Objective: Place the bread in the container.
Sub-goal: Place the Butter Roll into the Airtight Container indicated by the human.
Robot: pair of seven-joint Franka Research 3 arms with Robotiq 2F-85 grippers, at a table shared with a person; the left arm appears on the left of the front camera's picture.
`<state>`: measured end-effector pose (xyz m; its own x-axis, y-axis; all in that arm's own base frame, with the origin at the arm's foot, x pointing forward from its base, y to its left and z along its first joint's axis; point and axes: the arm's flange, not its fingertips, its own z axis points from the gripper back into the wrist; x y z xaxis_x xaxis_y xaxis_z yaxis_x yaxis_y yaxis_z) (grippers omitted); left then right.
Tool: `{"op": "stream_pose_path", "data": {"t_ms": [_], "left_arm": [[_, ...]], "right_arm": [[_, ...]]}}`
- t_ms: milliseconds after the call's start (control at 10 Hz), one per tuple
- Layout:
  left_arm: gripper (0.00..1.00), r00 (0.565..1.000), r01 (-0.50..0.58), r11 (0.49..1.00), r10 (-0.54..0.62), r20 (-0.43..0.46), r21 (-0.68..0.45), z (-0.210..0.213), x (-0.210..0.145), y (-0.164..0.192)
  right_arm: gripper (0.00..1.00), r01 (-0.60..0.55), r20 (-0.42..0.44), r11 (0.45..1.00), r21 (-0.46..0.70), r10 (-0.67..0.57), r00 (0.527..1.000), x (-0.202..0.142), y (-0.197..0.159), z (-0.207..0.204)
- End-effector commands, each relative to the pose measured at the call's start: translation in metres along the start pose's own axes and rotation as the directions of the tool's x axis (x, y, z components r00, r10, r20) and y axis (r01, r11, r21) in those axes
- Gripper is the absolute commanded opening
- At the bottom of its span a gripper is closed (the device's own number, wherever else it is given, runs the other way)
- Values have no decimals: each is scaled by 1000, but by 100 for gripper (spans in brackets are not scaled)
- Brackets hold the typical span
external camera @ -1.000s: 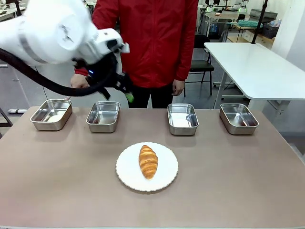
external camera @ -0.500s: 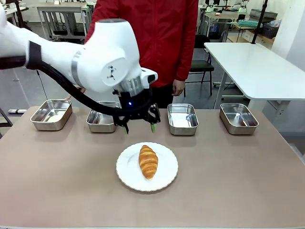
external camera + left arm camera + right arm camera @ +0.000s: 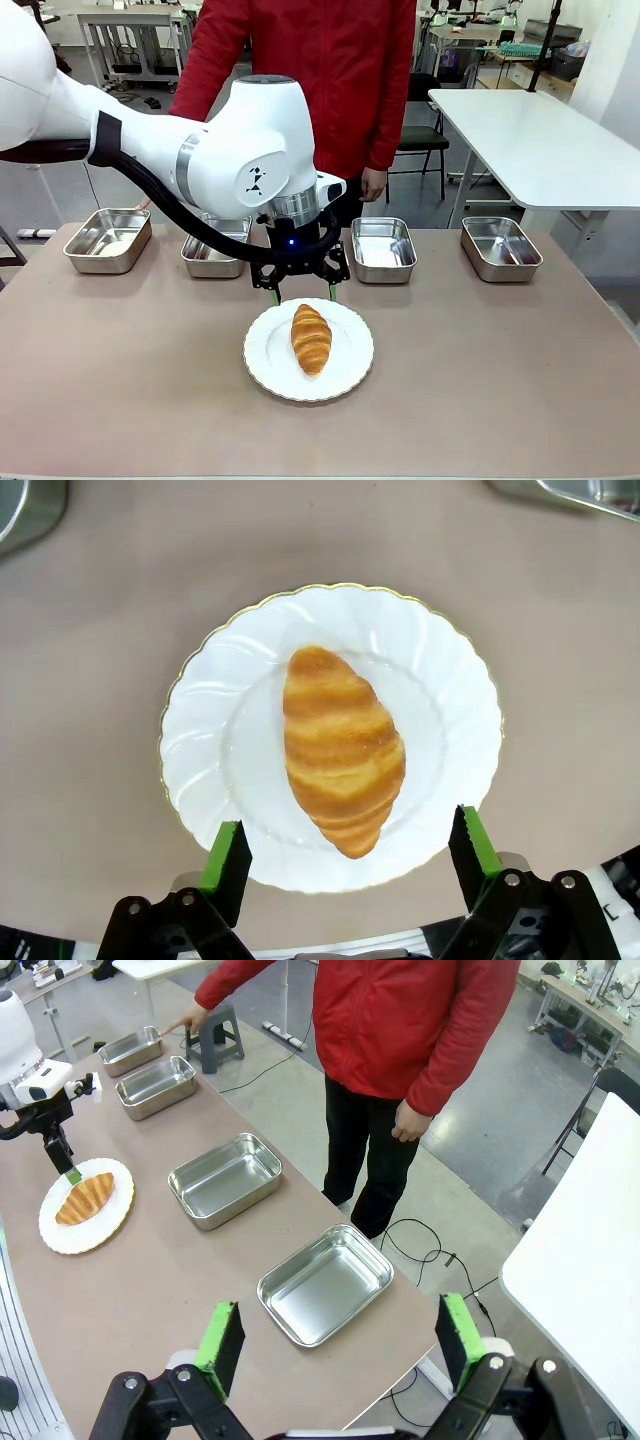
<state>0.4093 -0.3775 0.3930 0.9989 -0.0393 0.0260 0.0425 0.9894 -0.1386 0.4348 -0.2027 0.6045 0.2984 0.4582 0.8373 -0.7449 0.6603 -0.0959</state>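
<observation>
Green-padded left gripper [image 3: 345, 850] gapes wide above bread [image 3: 340, 748].

Bright, even indoor light falls from overhead, so shadows are soft and short: a faint rim of shade rings the white plate [image 3: 308, 350] on the matt worktop [image 3: 500, 380]. The steel trays [image 3: 383, 249] throw pale glare from their floors. The front view is sharp throughout. Both wrist views bend straight lines toward the edges, and the nearest black finger housings look slightly soft.
</observation>
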Motion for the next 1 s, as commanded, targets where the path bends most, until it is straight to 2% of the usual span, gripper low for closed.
{"op": "stream_pose_path", "data": {"t_ms": [0,100,500,700,900], "left_arm": [[100,999,2,1000,-1,36,-27,8,-2,-3],[100,1000,0,1000,0,0,0,0,0,0],[100,995,-60,997,56,77,54,-36,-23,-1],[100,999,-15,1000,14,44,18,-53,-27,-6],[100,998,-13,998,9,59,58,-62,-30,-14]], "right_arm": [[100,-3,2,1000,2,3,1000,1,1,0],[100,-3,2,1000,2,3,1000,1,1,0],[100,-3,2,1000,2,3,1000,1,1,0],[100,-3,2,1000,2,3,1000,1,1,0],[100,-3,2,1000,2,3,1000,1,1,0]]}}
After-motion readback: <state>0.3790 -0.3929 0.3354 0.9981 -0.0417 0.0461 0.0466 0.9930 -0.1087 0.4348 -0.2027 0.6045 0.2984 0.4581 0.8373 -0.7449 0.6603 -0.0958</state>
